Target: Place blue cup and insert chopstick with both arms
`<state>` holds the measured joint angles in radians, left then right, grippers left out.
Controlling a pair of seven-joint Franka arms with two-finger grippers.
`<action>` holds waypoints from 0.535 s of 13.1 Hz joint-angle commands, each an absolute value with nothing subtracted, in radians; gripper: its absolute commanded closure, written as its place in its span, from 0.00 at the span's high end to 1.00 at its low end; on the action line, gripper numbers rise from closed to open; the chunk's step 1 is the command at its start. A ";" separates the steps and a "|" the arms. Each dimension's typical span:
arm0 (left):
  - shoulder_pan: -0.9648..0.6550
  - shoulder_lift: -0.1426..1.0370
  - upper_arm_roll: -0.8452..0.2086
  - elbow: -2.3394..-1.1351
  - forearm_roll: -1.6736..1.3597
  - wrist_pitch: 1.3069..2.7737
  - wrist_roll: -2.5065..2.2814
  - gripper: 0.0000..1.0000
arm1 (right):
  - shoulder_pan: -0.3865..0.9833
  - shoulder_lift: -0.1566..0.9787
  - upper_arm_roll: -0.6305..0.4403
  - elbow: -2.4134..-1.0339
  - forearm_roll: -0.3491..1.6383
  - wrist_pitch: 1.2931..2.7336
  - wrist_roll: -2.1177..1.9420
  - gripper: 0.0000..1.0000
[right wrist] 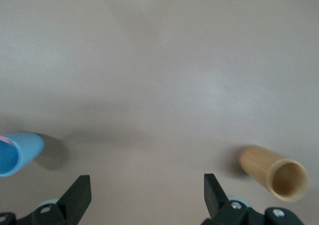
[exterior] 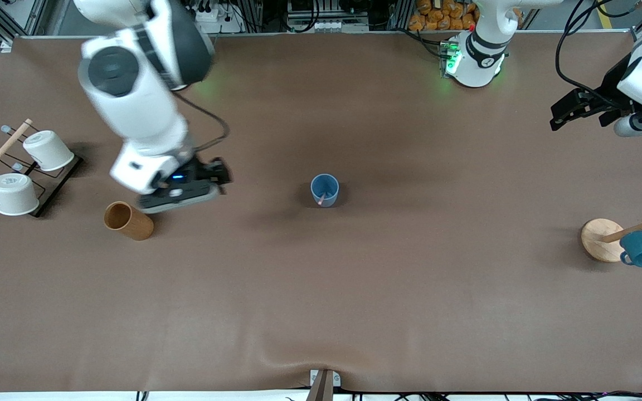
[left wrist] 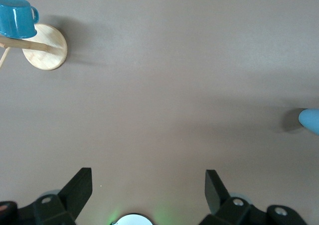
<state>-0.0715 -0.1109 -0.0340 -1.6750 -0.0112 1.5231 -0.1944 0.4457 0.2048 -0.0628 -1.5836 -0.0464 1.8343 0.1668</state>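
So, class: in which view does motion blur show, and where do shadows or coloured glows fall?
Front view: the right arm is smeared by motion blur, while the blue cup stays crisp with a soft shadow around it; a green glow tints the table by the left arm's base. Right wrist view: the brown cup and the blue cup each cast a soft shadow. Left wrist view: sharp.
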 commanded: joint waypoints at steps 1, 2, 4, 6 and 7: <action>-0.067 -0.112 -0.035 -1.655 -0.008 1.499 -0.178 1.00 | 0.300 0.112 -0.028 -1.614 -0.041 1.720 0.143 1.00; -0.067 -0.113 -0.035 -1.654 -0.006 1.499 -0.179 1.00 | 0.247 0.086 -0.028 -1.612 -0.040 1.677 0.141 1.00; -0.066 -0.117 -0.035 -1.654 -0.006 1.494 -0.178 1.00 | 0.132 0.037 -0.028 -1.612 -0.017 1.602 0.080 1.00; -0.067 -0.118 -0.037 -1.654 -0.008 1.491 -0.178 1.00 | 0.031 -0.003 -0.032 -1.606 -0.008 1.556 -0.079 1.00; -0.067 -0.123 -0.037 -1.654 -0.006 1.491 -0.179 1.00 | -0.006 -0.014 -0.034 -1.602 0.006 1.524 -0.107 1.00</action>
<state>-0.0703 -0.1119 -0.0339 -1.6688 -0.0112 1.5141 -0.1943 0.0689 0.0294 -0.0560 -1.5827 -0.0235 1.5603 -0.0405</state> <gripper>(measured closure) 0.000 0.000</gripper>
